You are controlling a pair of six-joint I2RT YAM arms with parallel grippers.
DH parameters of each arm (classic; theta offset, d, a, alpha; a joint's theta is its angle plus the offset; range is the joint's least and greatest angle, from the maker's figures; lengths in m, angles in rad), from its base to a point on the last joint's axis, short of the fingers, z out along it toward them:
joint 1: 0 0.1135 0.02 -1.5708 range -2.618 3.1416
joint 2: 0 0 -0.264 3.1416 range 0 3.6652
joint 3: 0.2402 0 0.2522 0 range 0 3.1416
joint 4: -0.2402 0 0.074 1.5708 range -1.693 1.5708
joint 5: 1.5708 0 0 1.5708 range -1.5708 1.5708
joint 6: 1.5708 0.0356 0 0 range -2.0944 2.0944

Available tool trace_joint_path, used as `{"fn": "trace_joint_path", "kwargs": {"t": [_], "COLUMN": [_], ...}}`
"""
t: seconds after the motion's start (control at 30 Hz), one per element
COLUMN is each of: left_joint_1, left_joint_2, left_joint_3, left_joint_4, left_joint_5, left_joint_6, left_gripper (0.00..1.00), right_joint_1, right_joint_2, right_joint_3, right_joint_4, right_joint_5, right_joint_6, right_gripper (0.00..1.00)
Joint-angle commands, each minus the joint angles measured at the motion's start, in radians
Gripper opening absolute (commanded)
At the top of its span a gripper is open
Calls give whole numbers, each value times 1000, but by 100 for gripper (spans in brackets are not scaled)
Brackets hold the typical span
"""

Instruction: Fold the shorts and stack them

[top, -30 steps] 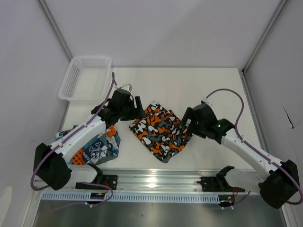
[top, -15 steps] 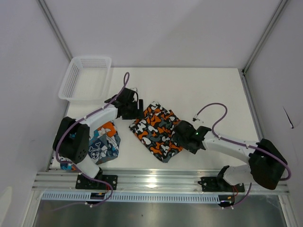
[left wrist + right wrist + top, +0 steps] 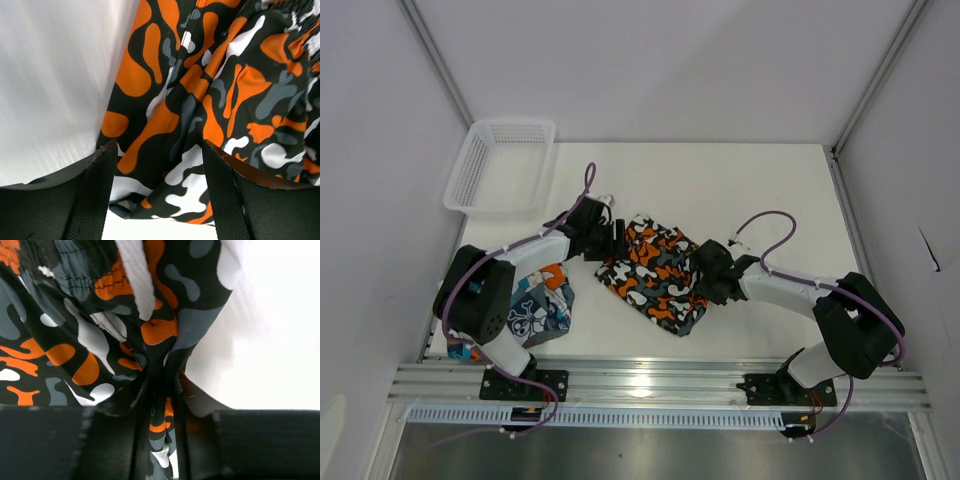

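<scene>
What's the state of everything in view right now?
camouflage shorts: flat on the table, rumpled, one edge pinched
patchwork shorts: crumpled near the left arm's base, unfolded, not stacked
left fingers: open, straddling the camouflage shorts' edge
right fingers: shut on a pinch of the camouflage shorts
basket: upright, nothing visible inside

A white mesh basket (image 3: 465,180) sits at the white table's (image 3: 760,190) far-left corner.
</scene>
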Motion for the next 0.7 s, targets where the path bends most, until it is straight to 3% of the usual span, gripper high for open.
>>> {"fn": "trace_joint_path", "kwargs": {"t": [0.0, 0.1, 0.3, 0.37, 0.57, 0.67], "left_joint_1": [-6, -22, -85, -114, -165, -165], "left_joint_2": [-42, -59, -111, -115, -120, -85], "left_joint_3": [-16, -31, -74, -85, -105, -72], "left_joint_4": [51, 55, 97, 106, 125, 62], "left_joint_5": [24, 18, -4, -7, -79, -129], "left_joint_6": [-6, -17, -56, -75, -124, -145], "left_gripper": [70, 69, 64, 61, 55, 45], "right_joint_1": [-75, -167, -265, -285, -310, -316], "right_joint_2": [9, 21, 8, 15, 75, 101], "right_joint_3": [28, 45, 95, 117, 186, 198], "right_joint_4": [79, 124, 165, 158, 138, 136], "right_joint_5": [-36, -170, -312, -335, -375, -361], "right_joint_6": [-226, -390, -716, -749, -831, -842], "right_gripper": [21, 17, 20, 25, 25, 24]}}
